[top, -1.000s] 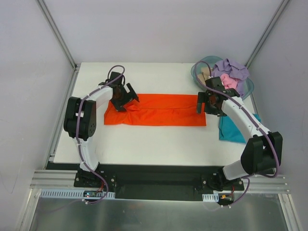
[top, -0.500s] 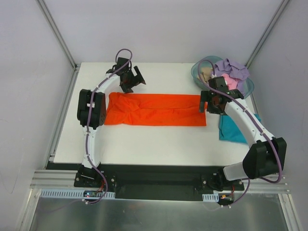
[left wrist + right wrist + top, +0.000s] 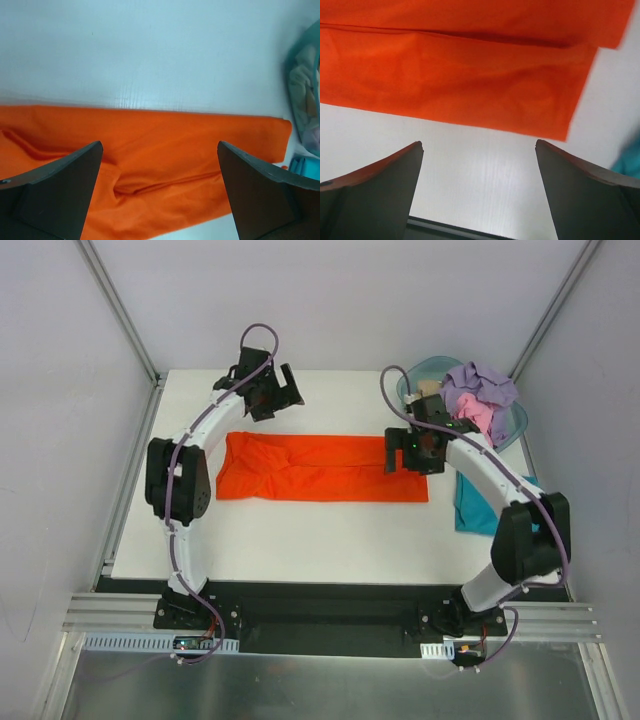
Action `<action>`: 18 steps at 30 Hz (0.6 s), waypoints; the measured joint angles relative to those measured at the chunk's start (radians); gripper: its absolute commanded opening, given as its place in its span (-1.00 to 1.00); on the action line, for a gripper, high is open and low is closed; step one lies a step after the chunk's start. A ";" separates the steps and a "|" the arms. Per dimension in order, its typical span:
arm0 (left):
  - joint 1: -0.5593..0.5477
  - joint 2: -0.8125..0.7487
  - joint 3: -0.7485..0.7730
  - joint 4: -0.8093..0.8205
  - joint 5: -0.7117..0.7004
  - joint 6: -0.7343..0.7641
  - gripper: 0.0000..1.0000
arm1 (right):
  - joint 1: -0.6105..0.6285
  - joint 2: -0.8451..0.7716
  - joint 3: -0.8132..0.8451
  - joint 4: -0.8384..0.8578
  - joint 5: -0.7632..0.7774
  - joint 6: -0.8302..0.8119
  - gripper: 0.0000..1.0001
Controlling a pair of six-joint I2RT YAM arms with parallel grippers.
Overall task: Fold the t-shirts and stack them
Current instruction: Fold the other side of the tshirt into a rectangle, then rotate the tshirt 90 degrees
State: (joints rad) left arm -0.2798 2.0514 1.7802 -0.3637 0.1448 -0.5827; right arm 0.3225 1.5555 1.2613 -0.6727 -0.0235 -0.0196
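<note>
A bright orange t-shirt (image 3: 330, 468) lies folded into a long flat strip across the middle of the table. My left gripper (image 3: 278, 392) hangs open just beyond the strip's far edge, near its left part; in the left wrist view the orange cloth (image 3: 165, 150) lies below the wide-apart fingers (image 3: 55, 195). My right gripper (image 3: 398, 452) is open over the strip's right end, holding nothing; its wrist view shows the orange shirt (image 3: 470, 75) and bare table between the fingers (image 3: 585, 190). A folded teal t-shirt (image 3: 490, 512) lies at the right, partly under the right arm.
A translucent blue-green tub (image 3: 418, 378) at the back right holds crumpled lavender (image 3: 482, 382), pink (image 3: 476, 410) and beige (image 3: 430, 392) shirts. White table (image 3: 300, 535) runs in front of the orange strip. Frame posts and grey walls enclose the table.
My left gripper rose off the orange shirt's left end and swung to the far side of the strip. My right gripper shifted left over the strip's right end. Both stayed open.
</note>
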 measured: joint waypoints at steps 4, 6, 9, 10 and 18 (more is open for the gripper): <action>0.000 -0.135 -0.128 0.017 0.001 -0.005 0.99 | 0.035 0.167 0.072 0.060 -0.093 0.009 0.99; 0.000 -0.187 -0.208 0.019 0.002 -0.013 0.99 | 0.037 0.240 0.105 0.090 -0.122 0.021 0.99; 0.000 -0.212 -0.312 0.021 0.001 -0.029 0.99 | 0.027 0.328 0.153 0.113 -0.134 0.039 0.99; 0.000 -0.211 -0.347 0.019 0.000 -0.034 0.99 | 0.020 0.354 0.168 0.121 -0.138 0.045 0.99; 0.029 -0.113 -0.416 0.001 -0.002 -0.062 0.99 | -0.071 0.483 0.238 0.147 -0.123 0.069 0.99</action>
State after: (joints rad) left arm -0.2512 1.9385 1.3643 -0.3626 0.1429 -0.6449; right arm 0.2516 2.0380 1.4998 -0.5255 -0.1463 0.0498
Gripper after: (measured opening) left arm 0.993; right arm 0.993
